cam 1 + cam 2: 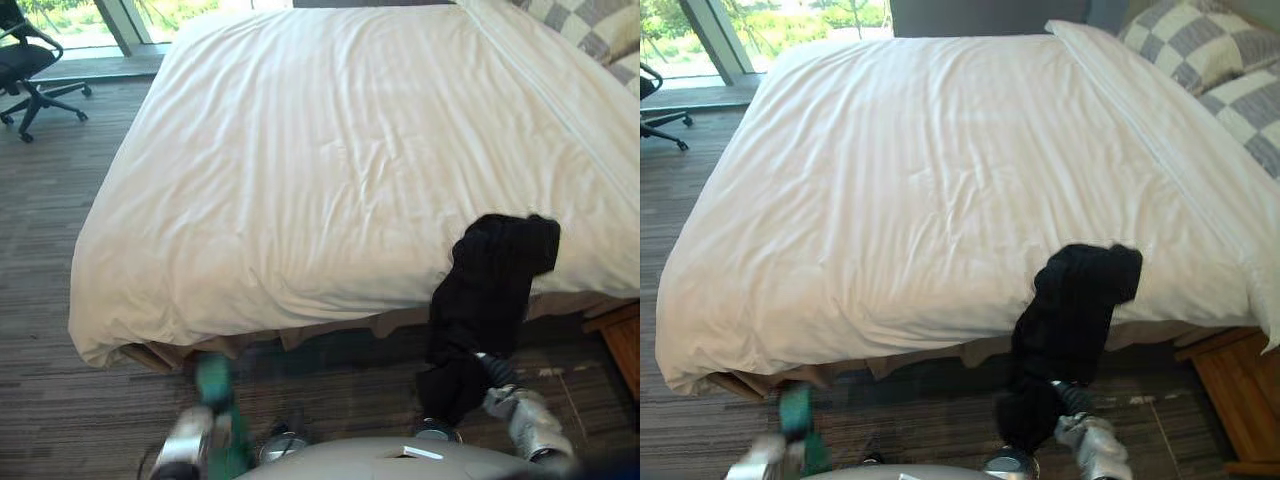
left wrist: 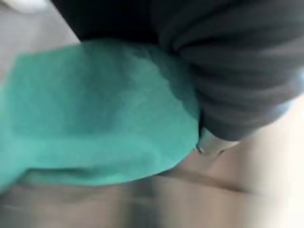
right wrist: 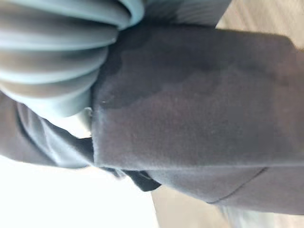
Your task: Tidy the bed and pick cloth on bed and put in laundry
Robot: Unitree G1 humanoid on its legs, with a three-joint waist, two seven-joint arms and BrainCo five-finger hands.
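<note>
A black cloth (image 1: 495, 265) hangs off the near edge of the bed's white duvet (image 1: 300, 150), its top end lying on the bed. The lower end is bunched at my right hand (image 1: 492, 372), which is shut on it just above the floor. In the right wrist view the dark cloth (image 3: 199, 109) lies tight against the hand's ribbed cover (image 3: 52, 61). Low at the bed's near left corner, my left hand (image 1: 190, 432) is shut on a green cloth (image 1: 215, 385) and holds it off the floor. This green cloth (image 2: 95, 109) spreads over the hand in the left wrist view.
Checked pillows (image 1: 1200, 45) lie at the head of the bed, far right. A wooden nightstand (image 1: 1240, 390) stands by the bed's right corner. A black office chair (image 1: 25, 65) stands on the wood floor at the far left by the window.
</note>
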